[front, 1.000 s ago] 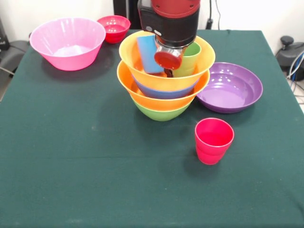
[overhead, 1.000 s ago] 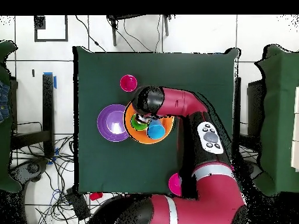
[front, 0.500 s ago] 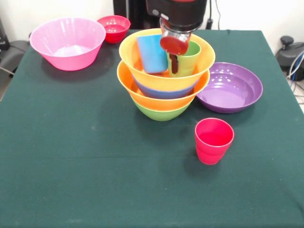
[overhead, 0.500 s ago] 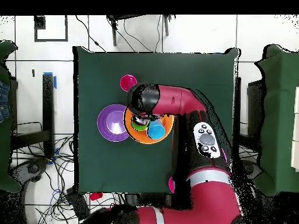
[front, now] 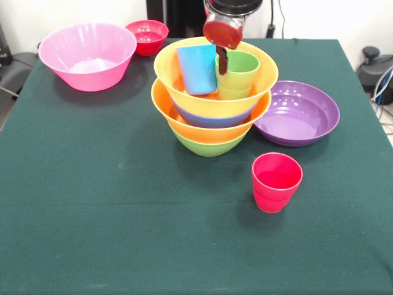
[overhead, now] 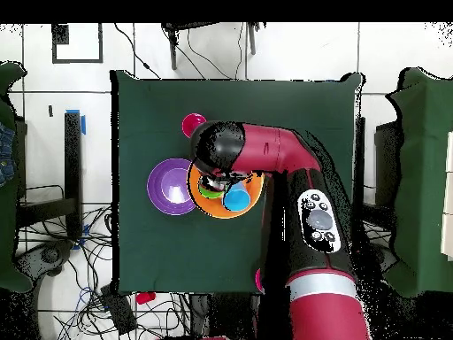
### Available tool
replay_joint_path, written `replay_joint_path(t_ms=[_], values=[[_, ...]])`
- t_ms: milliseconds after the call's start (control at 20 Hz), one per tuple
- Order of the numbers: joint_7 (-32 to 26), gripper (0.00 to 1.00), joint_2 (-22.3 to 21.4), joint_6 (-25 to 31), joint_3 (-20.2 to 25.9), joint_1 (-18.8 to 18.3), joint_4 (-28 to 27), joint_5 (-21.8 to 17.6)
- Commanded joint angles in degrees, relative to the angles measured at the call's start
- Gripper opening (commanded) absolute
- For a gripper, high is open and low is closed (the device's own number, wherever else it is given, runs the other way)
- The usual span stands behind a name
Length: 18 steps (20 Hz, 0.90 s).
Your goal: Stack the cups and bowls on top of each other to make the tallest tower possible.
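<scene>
The tower (front: pixel 209 144) stands mid-table: a green bowl as base, an orange bowl (front: pixel 178 120), a blue bowl (front: pixel 212 120) and a second orange bowl (front: pixel 184 86) on top. A light blue cup (front: pixel 196 67) and a green cup (front: pixel 239 74) stand side by side inside the top bowl. My gripper (front: pixel 223 66) hangs open and empty just above the green cup's rim, at its left side. The red cup (front: pixel 276 181) stands alone near the front right. In the overhead view the arm (overhead: pixel 265 155) covers part of the tower (overhead: pixel 252 202).
A wide purple bowl (front: pixel 301 114) sits just right of the tower. A large pink bowl (front: pixel 88 55) and a small red bowl (front: pixel 147 35) stand at the far left corner. In the overhead view the purple bowl (overhead: pixel 166 186) lies left of the tower.
My gripper has risen out of the top orange bowl. The green cup has stayed behind in the bowl, next to the light blue cup.
</scene>
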Motion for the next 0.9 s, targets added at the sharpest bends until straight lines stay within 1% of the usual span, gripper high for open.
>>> replay_joint_path(t_ms=[50, 350, 600, 900], values=[[-0.9, 1.0, 0.4, 4.3, 0.8, -1.5, 0.1, -7.7], [-3.3, 1.0, 0.2, 4.2, 1.9, -2.5, 0.7, -10.0], [-2.1, 1.0, 0.4, 5.0, 2.2, -2.5, 0.7, -10.9], [0.0, 1.0, -0.8, 6.6, 2.1, -2.3, 3.0, -9.8]])
